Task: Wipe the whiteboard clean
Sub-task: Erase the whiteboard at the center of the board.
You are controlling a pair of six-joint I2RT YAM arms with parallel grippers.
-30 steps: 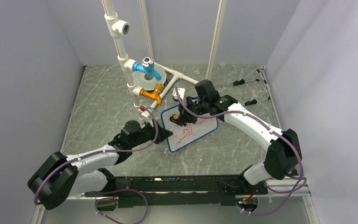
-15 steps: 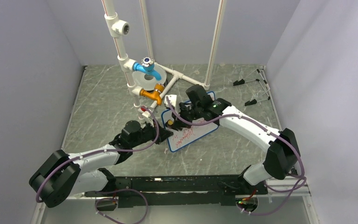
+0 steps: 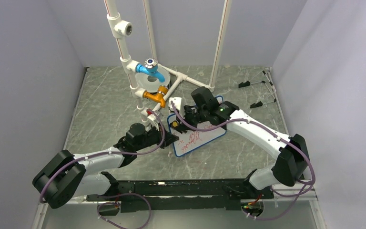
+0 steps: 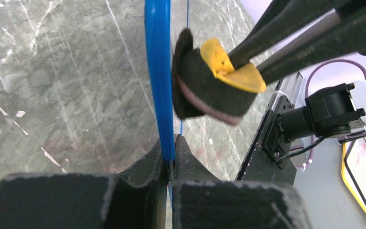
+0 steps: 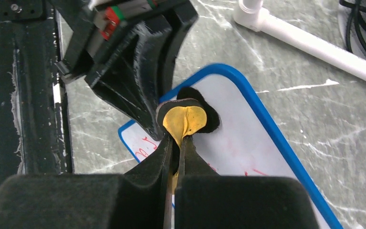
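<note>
Right gripper (image 5: 174, 143) first: it's clamped all the way down on a little round eraser (image 5: 187, 118), black felt with a yellow foam back. It's pinching the yellow part, so that folds up between the fingers. The felt side sits right on the face of the small rectangular whiteboard (image 5: 240, 126), the one with the blue rim and rounded corners.

Left gripper (image 4: 170, 151) is squeezed to a sliver with the board's blue rim sandwiched between its tips. From that wrist camera you see the board edge-on, with the eraser just past the rim at about 1 o'clock.

From overhead the board sits skewed near the middle of the grey marbled table (image 3: 100, 109), its long side running roughly 8 to 2 o'clock. The eraser is up at the board's 10 o'clock corner, and the left gripper has the rim at around 8 or 9 o'clock. Red handwriting runs across the middle of the board, with some red marks close to the eraser. The 2 o'clock end is hidden under the right arm. The pinched edge is lifted off the table.

Further out, near the board at 11 o'clock, there's a white PVC pipe frame (image 3: 124, 57) carrying a blue valve (image 3: 148, 69) and an orange valve (image 3: 156, 95). Well apart at 2 o'clock are some thin black bits (image 3: 255, 85), too small to identify.
</note>
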